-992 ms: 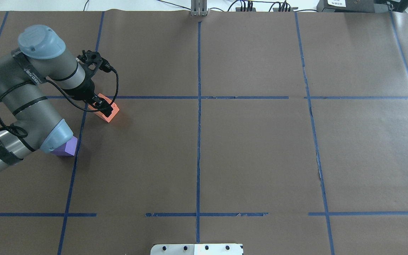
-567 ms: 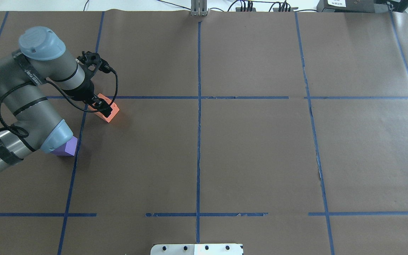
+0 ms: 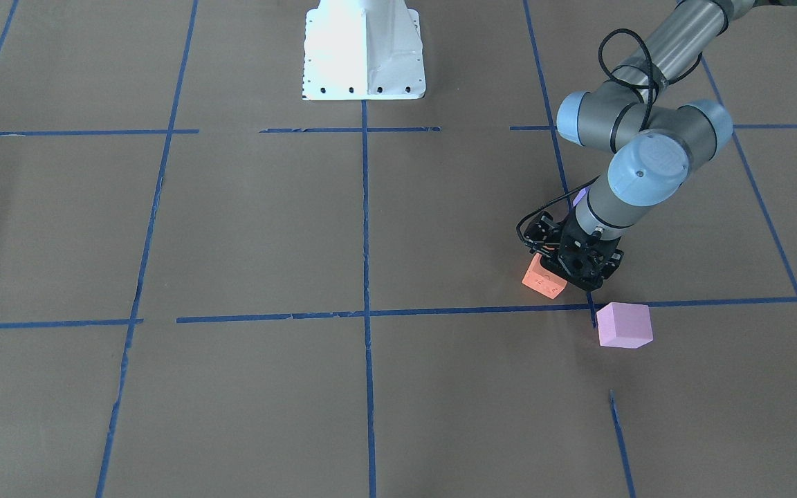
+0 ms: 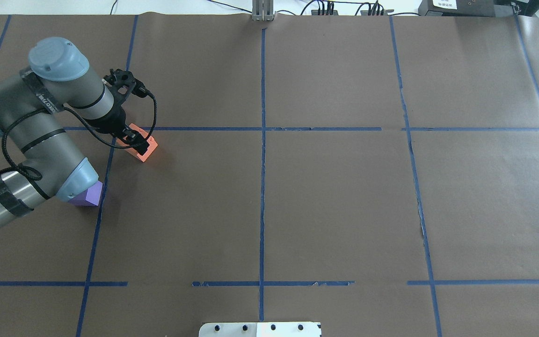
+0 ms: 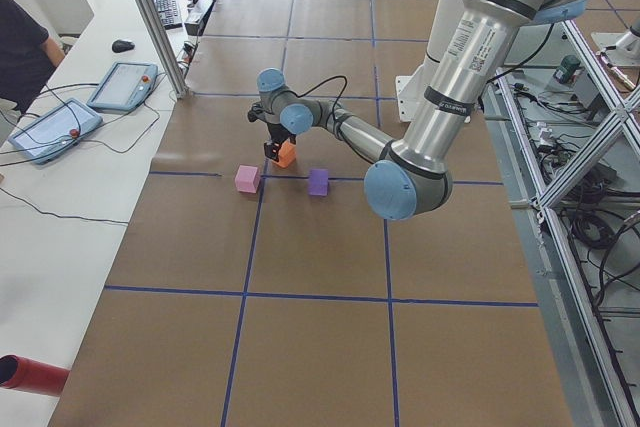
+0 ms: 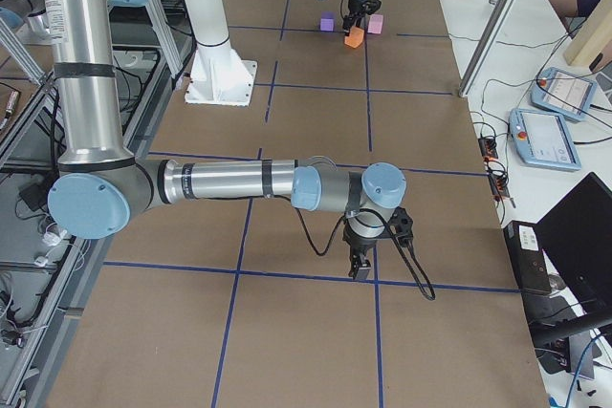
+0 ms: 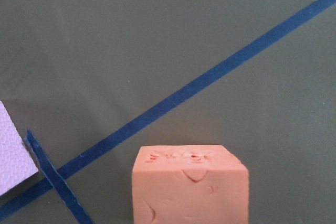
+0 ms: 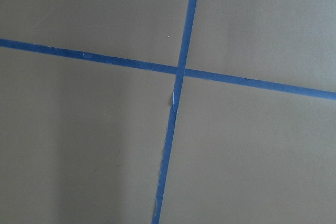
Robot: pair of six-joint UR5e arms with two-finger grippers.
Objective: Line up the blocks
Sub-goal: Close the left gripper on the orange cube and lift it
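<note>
The orange block (image 4: pixel 144 149) rests on the brown paper, just on my side of a blue tape line. My left gripper (image 4: pixel 139 143) is open above it. It also shows in the front view (image 3: pixel 544 281) and close up in the left wrist view (image 7: pixel 189 187). The pale pink block (image 3: pixel 623 325) sits just across that tape line, beyond the gripper. In the overhead view it is hidden by my arm. The purple block (image 4: pixel 89 194) is half hidden under my left elbow. My right gripper (image 6: pixel 359 269) hangs low over a tape crossing, far from the blocks. I cannot tell whether it is open.
Blue tape lines (image 4: pixel 262 140) divide the brown paper into squares. The white robot base plate (image 3: pixel 364 48) is at the near middle edge. Tablets (image 5: pixel 122 85) and a frame post (image 5: pixel 150 17) stand past the table's far edge.
My left arm's elbow and wrist have shifted slightly down and right in the overhead view. The orange block stays under the open gripper, almost in the same spot.
</note>
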